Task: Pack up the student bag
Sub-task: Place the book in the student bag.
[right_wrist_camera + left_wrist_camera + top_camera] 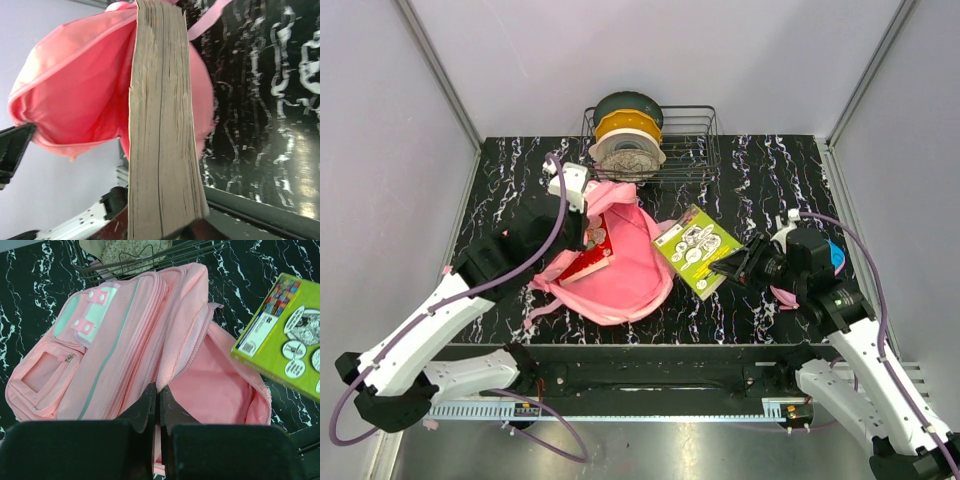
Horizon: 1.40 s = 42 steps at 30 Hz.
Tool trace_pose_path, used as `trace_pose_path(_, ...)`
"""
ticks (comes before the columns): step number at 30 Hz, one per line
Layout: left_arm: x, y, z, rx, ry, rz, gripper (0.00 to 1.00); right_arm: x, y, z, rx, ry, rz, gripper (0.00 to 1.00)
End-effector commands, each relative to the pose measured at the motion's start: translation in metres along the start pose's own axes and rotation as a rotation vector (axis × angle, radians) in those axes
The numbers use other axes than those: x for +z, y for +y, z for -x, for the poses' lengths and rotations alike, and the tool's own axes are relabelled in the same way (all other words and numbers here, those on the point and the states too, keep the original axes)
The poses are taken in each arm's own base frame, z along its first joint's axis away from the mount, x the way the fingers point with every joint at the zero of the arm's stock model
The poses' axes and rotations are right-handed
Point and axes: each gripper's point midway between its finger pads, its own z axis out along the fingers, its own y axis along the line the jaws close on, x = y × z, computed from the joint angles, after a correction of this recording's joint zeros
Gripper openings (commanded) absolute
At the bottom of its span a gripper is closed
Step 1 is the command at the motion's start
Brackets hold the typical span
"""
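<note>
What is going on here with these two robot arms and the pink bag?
Two robot arms are packing a pink student bag that lies on the table. The left hand is pinched shut on the edge of the bag's main opening, apparently keeping it open. The right hand grips a green book at the bag's right edge, not yet inside. In the left wrist view, the part of the main compartment that shows looks empty.

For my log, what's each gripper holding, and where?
Left gripper pinches the student bag by the rim of its open mouth; right gripper clamps the green book at its edge nearest that arm.
</note>
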Motion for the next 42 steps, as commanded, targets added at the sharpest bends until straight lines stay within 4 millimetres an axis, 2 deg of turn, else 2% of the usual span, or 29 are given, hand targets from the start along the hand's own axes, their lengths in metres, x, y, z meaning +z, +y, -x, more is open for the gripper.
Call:
trace_pose_path(1,-0.019,-0.001,0.067,-0.078,-0.209,-0.019,0.00,-0.013,0.053,-0.019,0.012,0.138,0.275,0.00)
trace_pose_path(3,-0.018,-0.008,0.068,-0.082,-0.202,-0.048,0.00,-0.012,0.060,-0.028,0.069,0.206,0.350,0.00)
trace_pose_path(7,-0.014,-0.019,0.067,-0.083,-0.191,-0.098,0.00,-0.003,0.056,-0.027,0.100,0.198,0.360,0.00)
trace_pose_path(8,-0.014,-0.028,0.066,-0.070,-0.183,-0.147,0.00,0.000,0.054,-0.028,0.107,0.205,0.357,0.00)
trace_pose_path(12,-0.012,-0.042,0.067,-0.103,-0.179,-0.212,0.00,0.024,0.040,-0.032,0.111,0.257,0.331,0.00)
trace_pose_path(14,-0.009,-0.047,0.066,-0.108,-0.174,-0.228,0.00,0.029,0.049,-0.030,0.121,0.268,0.404,0.00)
trace_pose_path(16,-0.004,-0.050,0.063,-0.111,-0.158,-0.230,0.00,0.039,0.047,-0.030,0.130,0.283,0.401,0.00)
trace_pose_path(20,-0.003,-0.056,0.063,-0.118,-0.158,-0.254,0.00,0.051,0.059,-0.022,0.106,0.261,0.449,0.00)
trace_pose_path(21,-0.003,-0.056,0.062,-0.119,-0.154,-0.255,0.00,0.059,0.057,-0.022,0.121,0.269,0.434,0.00)
trace_pose_path(23,-0.003,-0.059,0.064,-0.122,-0.161,-0.266,0.00,0.062,0.070,-0.022,0.112,0.271,0.480,0.00)
trace_pose_path(25,-0.004,-0.060,0.066,-0.126,-0.167,-0.271,0.00,0.076,0.069,-0.024,0.122,0.290,0.452,0.00)
trace_pose_path(26,-0.004,-0.062,0.066,-0.125,-0.166,-0.277,0.00,0.079,0.078,-0.027,0.100,0.296,0.473,0.00)
trace_pose_path(28,-0.005,-0.062,0.068,-0.121,-0.169,-0.281,0.00,0.093,0.078,-0.033,0.107,0.317,0.458,0.00)
trace_pose_path(29,-0.006,-0.061,0.069,-0.122,-0.172,-0.278,0.00,0.097,0.087,-0.031,0.091,0.305,0.475,0.00)
trace_pose_path(30,-0.009,-0.061,0.070,-0.123,-0.176,-0.279,0.00,0.108,0.085,-0.040,0.094,0.331,0.455,0.00)
trace_pose_path(31,-0.009,-0.060,0.070,-0.125,-0.178,-0.277,0.00,0.113,0.086,-0.041,0.097,0.330,0.454,0.00)
trace_pose_path(32,-0.011,-0.061,0.072,-0.127,-0.184,-0.286,0.00,0.117,0.095,-0.036,0.102,0.305,0.477,0.00)
trace_pose_path(34,-0.015,-0.061,0.072,-0.134,-0.187,-0.296,0.00,0.133,0.097,-0.043,0.098,0.323,0.468,0.00)
trace_pose_path(35,-0.016,-0.062,0.071,-0.138,-0.186,-0.299,0.00,0.138,0.107,-0.040,0.065,0.319,0.487,0.00)
trace_pose_path(36,-0.017,-0.062,0.071,-0.140,-0.187,-0.301,0.00,0.152,0.101,-0.043,0.070,0.324,0.460,0.00)
trace_pose_path(38,-0.018,-0.063,0.069,-0.140,-0.184,-0.307,0.00,0.166,0.107,-0.040,0.062,0.300,0.464,0.00)
trace_pose_path(39,-0.020,-0.063,0.070,-0.144,-0.187,-0.310,0.00,0.181,0.099,-0.044,0.062,0.307,0.440,0.00)
trace_pose_path(40,-0.022,-0.063,0.071,-0.146,-0.191,-0.314,0.00,0.186,0.101,-0.050,0.052,0.319,0.437,0.00)
trace_pose_path(41,-0.022,-0.063,0.071,-0.148,-0.192,-0.313,0.00,0.192,0.111,-0.049,0.040,0.314,0.450,0.00)
trace_pose_path(42,-0.023,-0.063,0.071,-0.151,-0.193,-0.315,0.00,0.203,0.106,-0.055,0.048,0.325,0.430,0.00)
